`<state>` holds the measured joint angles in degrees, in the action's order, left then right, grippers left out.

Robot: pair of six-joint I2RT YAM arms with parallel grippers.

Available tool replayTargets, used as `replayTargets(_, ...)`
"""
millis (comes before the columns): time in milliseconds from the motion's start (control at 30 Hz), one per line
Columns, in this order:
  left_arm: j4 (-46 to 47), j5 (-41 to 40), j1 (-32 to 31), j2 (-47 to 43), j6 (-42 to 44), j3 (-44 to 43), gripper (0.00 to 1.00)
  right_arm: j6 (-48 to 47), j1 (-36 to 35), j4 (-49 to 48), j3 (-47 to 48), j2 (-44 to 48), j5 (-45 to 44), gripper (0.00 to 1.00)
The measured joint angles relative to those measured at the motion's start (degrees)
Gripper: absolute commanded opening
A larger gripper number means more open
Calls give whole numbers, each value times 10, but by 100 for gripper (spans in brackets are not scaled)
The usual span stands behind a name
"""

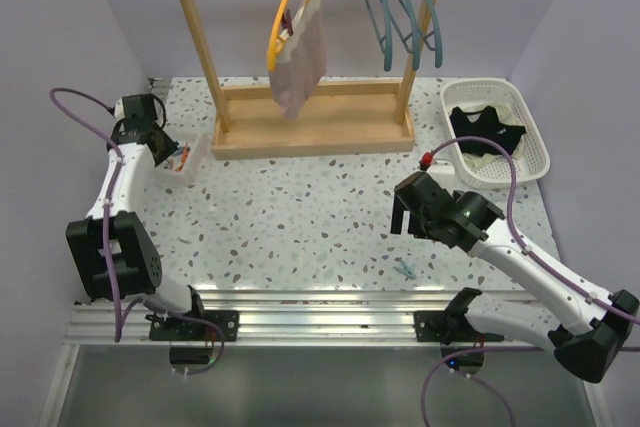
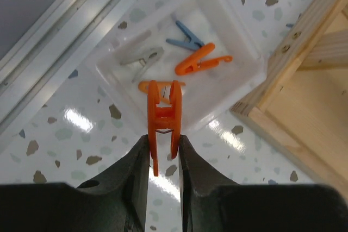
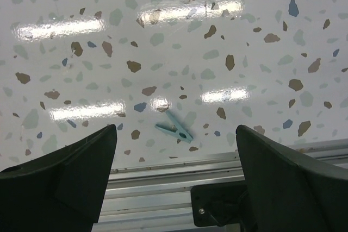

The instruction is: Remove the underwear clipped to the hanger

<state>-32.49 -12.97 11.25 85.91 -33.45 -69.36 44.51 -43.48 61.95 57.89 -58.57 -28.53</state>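
A dusty pink-mauve underwear [image 1: 300, 62] hangs clipped to the yellow hanger [image 1: 285, 17] on the wooden rack. The black underwear [image 1: 487, 127] lies in the white basket [image 1: 541, 147] at the right. At the far left, my left gripper [image 1: 168, 152] hovers over a clear tray [image 1: 196, 155]. In the left wrist view it [image 2: 163, 145] is shut on an orange clothespin [image 2: 163, 113] that points toward the tray [image 2: 255, 71]. My right gripper [image 1: 405, 222] hangs open above the table's front, holding nothing; a teal clothespin [image 3: 174, 127] lies on the table below it.
The tray holds a blue clothespin [image 2: 185, 36], two orange ones [image 2: 201, 62] and a pale one [image 2: 138, 55]. The rack's wooden base [image 1: 310, 132] stands mid-table, right of the tray. Several teal hangers [image 1: 400, 2] hang on the rail. An aluminium rail [image 1: 320, 307] runs along the near edge.
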Motion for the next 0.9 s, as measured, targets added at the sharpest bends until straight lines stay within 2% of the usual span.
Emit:
replayTargets(133,33,13,21,59,16,-59,0,0,0,-2,-9,0,11,94)
replayTargets(167,40,17,24,74,18,-74,2,0,0,-2,-9,1,11,94)
replayTargets(233,56,29,28,100,24,-97,12,-1,0,-2,-10,1,11,95)
replayTargets(267,64,36,28,112,27,-104,29,-2,0,-2,-10,1,11,95)
replayTargets(333,75,50,28,134,38,-110,49,-3,0,-2,-10,1,11,96)
replayTargets(367,77,57,28,143,45,-112,65,-4,0,-2,-10,1,11,97)
replayTargets(567,81,101,29,179,62,-113,100,-6,0,2,-10,2,10,98)
replayTargets(767,81,172,4,105,63,-71,100,4,1,18,-9,9,-8,98)
replayTargets(833,69,191,-40,68,67,-66,100,18,3,30,-9,10,-22,98)
replayTargets(900,72,215,-111,25,67,-41,100,38,5,46,-9,10,-35,98)
